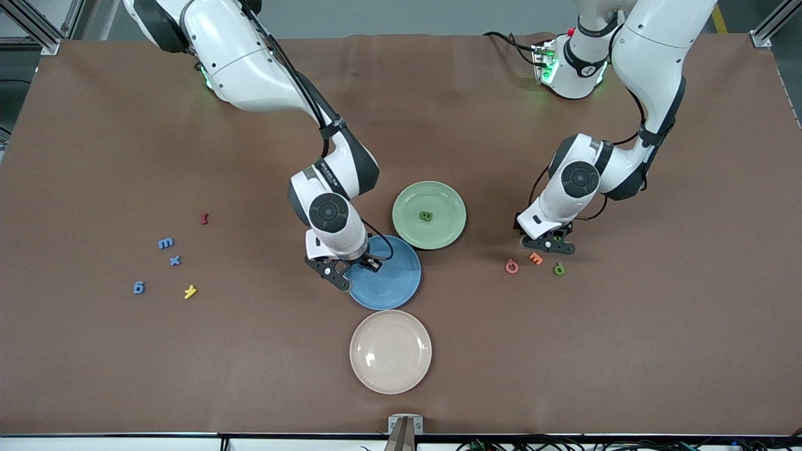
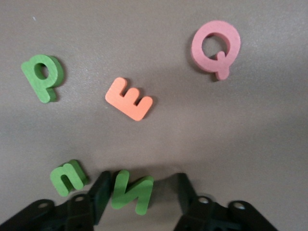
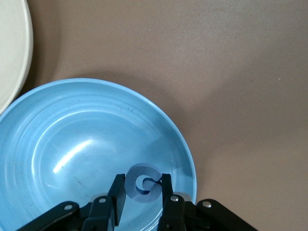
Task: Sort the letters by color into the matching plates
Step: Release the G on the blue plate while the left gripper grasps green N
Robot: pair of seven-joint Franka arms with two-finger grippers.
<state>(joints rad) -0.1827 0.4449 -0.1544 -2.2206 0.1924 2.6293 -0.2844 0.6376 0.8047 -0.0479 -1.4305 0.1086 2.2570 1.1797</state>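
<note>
Blue letter point(image 3: 142, 188) pinched by right end effector point(image 3: 140, 192) over blue plate point(image 3: 57, 144). Left end effector point(image 2: 140, 192) spread around green N point(image 2: 131, 191) on counter point(image 2: 240, 144).

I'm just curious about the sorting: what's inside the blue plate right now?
No letter lies in the blue plate yet. The right gripper hangs over its rim, shut on a blue letter. The plate's part under the gripper is covered.

Brown table cover point(image 1: 125, 363) (slightly creased); aluminium frame posts point(image 1: 37, 28) at corners.
</note>
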